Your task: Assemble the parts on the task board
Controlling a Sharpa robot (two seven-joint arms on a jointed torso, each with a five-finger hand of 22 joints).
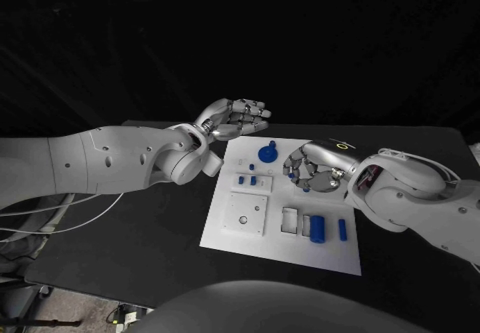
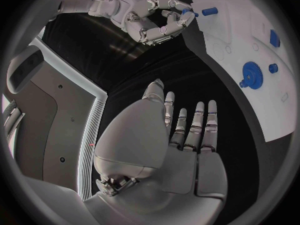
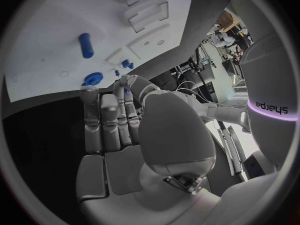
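Above the task board (image 1: 280, 229), the right hand (image 1: 312, 170) curls around a small blue part; wrist view shows left hand (image 2: 187, 135) flat, fingers straight, empty.

Task board (image 1: 262, 236) — matt white plastic; parts (image 1: 317, 227) smooth blue plastic; table (image 1: 160, 229) — matt black.

The right hand (image 1: 312, 171) is covering part of the task board (image 1: 283, 244); anything lying beneath it is remaining indiscernible.
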